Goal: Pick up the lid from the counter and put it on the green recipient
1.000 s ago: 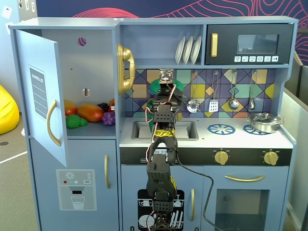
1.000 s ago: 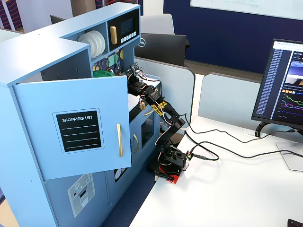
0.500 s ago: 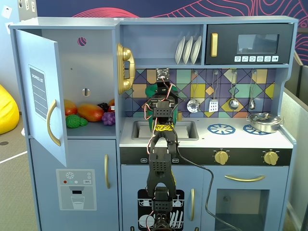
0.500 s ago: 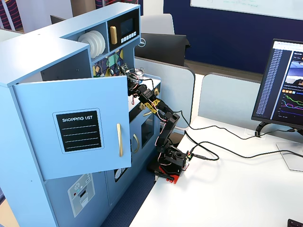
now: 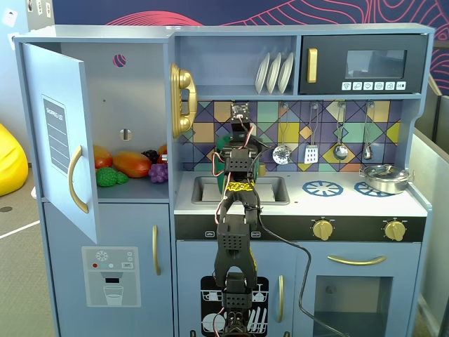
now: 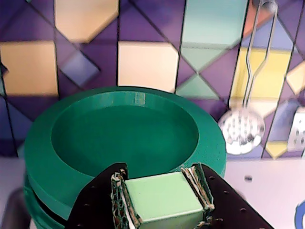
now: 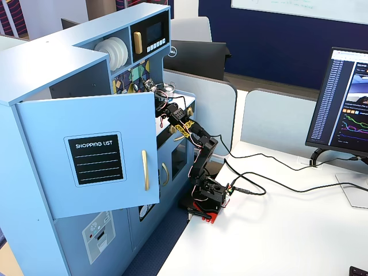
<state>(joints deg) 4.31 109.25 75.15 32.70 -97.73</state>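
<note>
End effector (image 6: 162,200) clamped on lid (image 6: 124,138) knob, atop green recipient (image 6: 35,202).

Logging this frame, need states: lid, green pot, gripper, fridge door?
lid: held by its knob, resting on the pot
green recipient: upright, covered by lid
gripper: shut on knob
fridge door: open
</note>
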